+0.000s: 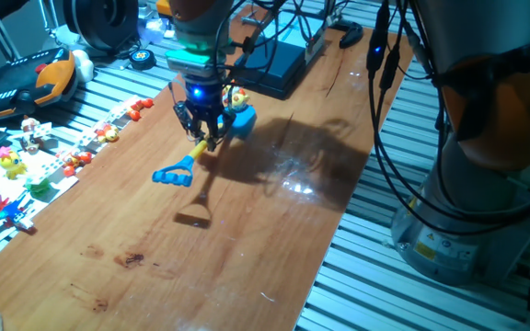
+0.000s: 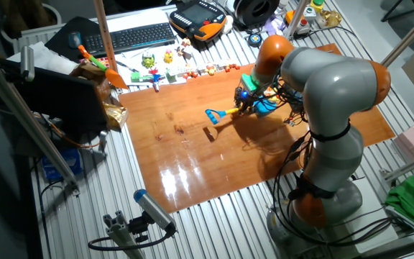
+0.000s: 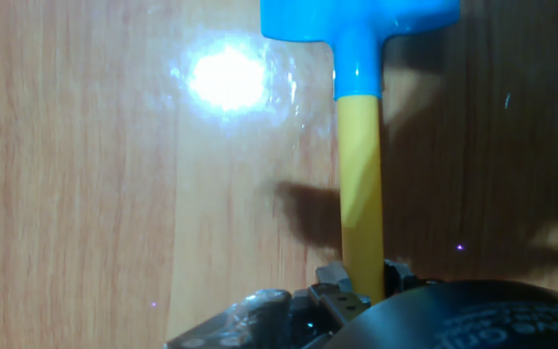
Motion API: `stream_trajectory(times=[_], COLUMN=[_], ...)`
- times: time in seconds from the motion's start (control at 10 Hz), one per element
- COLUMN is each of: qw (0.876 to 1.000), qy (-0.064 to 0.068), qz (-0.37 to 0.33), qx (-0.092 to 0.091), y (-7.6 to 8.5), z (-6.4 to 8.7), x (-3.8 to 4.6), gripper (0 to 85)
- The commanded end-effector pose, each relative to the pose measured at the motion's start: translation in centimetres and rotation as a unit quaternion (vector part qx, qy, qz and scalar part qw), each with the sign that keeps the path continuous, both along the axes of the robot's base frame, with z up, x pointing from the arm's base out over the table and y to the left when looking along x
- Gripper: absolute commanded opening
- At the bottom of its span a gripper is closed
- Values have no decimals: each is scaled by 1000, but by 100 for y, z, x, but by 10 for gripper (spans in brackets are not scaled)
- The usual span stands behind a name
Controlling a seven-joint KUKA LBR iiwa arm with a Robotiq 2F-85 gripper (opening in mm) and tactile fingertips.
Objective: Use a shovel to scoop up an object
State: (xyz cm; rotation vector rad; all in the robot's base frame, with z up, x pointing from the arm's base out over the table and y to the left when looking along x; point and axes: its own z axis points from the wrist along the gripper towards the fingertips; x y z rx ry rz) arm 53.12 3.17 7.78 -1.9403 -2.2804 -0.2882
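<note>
Hand (image 1: 209, 138) clamps the shovel (image 1: 180, 168) shaft; object (image 1: 237, 97) rides blade; toys (image 1: 81, 158) well apart.

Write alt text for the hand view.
The gripper is closed on the yellow shaft of the shovel, which runs straight up to its blue handle at the top edge. Below lies the wooden table, with a bright glare spot.

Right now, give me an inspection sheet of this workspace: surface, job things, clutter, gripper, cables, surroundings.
Surface: wooden board, glare patch, few dark marks.
Job's things: shovel lifted, blue handle loop hanging free; yellow figurine at the blade.
Clutter: small toys along the board's edge.
Gripper: gripper shut on the yellow shaft.
Cables: black cables hang beside the arm.
Surroundings: keyboard, teach pendant, slatted metal table.
</note>
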Motion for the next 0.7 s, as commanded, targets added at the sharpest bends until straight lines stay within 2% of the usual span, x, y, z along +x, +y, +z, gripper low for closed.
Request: stream_trajectory(times=[0.0, 0.2, 0.3, 0.5, 0.6], qw=[1000, 1000, 1000, 1000, 1000], qy=[-4, 2, 3, 4, -7], qz=[1, -10, -11, -20, -25], qx=[3, 12, 13, 15, 18], y=[-9, -2, 10, 82, 116], z=[-11, -4, 19, 51, 38], x=[8, -1, -38, -24, -14], gripper=[13, 13, 7, 7, 7])
